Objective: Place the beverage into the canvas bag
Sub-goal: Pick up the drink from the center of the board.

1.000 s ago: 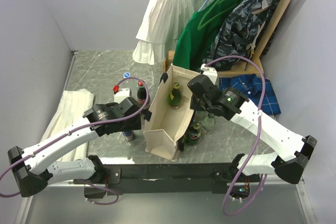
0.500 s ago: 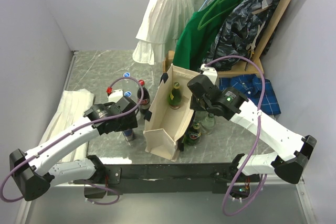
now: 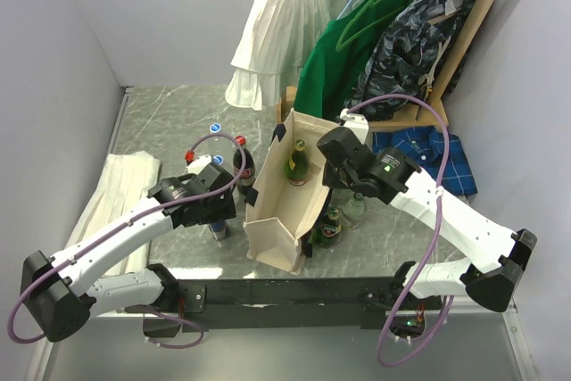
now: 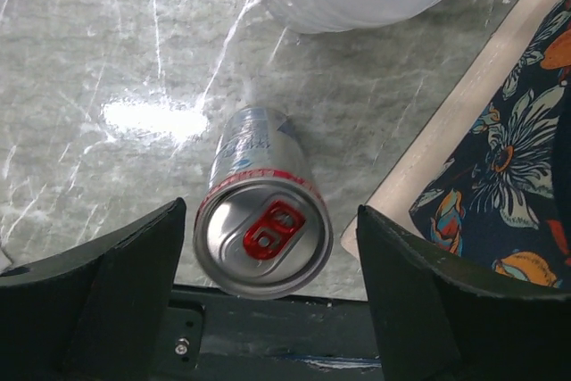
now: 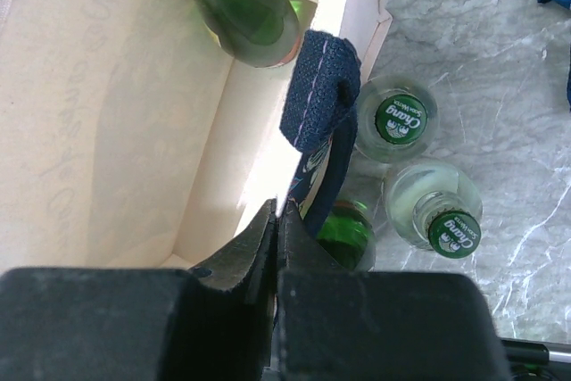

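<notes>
Beverage can stands upright between the spread fingers of my left gripper and is apart from both of them. Its long axis is vertical and its red-tab top faces up. It stands on the grey marble table, outside the canvas bag, just beside its left wall. My left arm is stretched forward with the wrist bent down over the can, while my right gripper pinches the bag's right rim near the navy handle. Behind the table, clothes hang on a wooden rack between white walls.

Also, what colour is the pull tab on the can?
Red pull tab on the silver-topped can; the left wrist view shows it best.
</notes>
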Controlling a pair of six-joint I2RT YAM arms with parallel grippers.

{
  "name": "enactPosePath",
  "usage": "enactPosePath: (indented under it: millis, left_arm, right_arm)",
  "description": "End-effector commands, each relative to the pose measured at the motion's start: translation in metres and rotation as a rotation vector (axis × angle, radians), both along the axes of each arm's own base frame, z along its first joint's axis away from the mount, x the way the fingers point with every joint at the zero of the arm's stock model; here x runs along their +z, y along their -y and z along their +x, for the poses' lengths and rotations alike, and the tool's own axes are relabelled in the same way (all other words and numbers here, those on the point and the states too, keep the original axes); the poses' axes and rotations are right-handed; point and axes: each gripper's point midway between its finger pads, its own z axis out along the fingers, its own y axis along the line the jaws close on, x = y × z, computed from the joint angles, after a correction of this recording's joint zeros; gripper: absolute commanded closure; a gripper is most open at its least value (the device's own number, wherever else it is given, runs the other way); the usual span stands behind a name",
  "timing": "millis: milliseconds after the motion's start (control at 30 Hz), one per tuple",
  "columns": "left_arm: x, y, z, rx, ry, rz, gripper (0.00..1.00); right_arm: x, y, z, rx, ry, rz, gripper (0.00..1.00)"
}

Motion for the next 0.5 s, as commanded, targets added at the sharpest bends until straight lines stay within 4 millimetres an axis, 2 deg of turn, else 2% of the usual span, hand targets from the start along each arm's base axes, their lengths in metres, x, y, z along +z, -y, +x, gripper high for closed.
enactPosePath:
  millis: [0, 367, 467]
  left_arm:
    - [-0.0002, 0.0069, 0.0083, -0.015, 0.018, -0.019, 0.20]
    - [-0.0088, 0.0055, 0.0068, -0.019, -0.008, 0.001, 0.34]
    - [-0.0097, 0.0050, 0.0063, -0.019, -0.011, 0.004, 0.45]
  right_arm:
    - [0.0082, -0.0013, 0.0031, -0.005, 0.024, -0.004, 1.00]
    - [0.0088, -0.0002, 0.0036, -0.006, 0.028, -0.010, 1.00]
    - [0.0089, -0.0010, 0.0033, -0.003, 0.027, -0.005, 1.00]
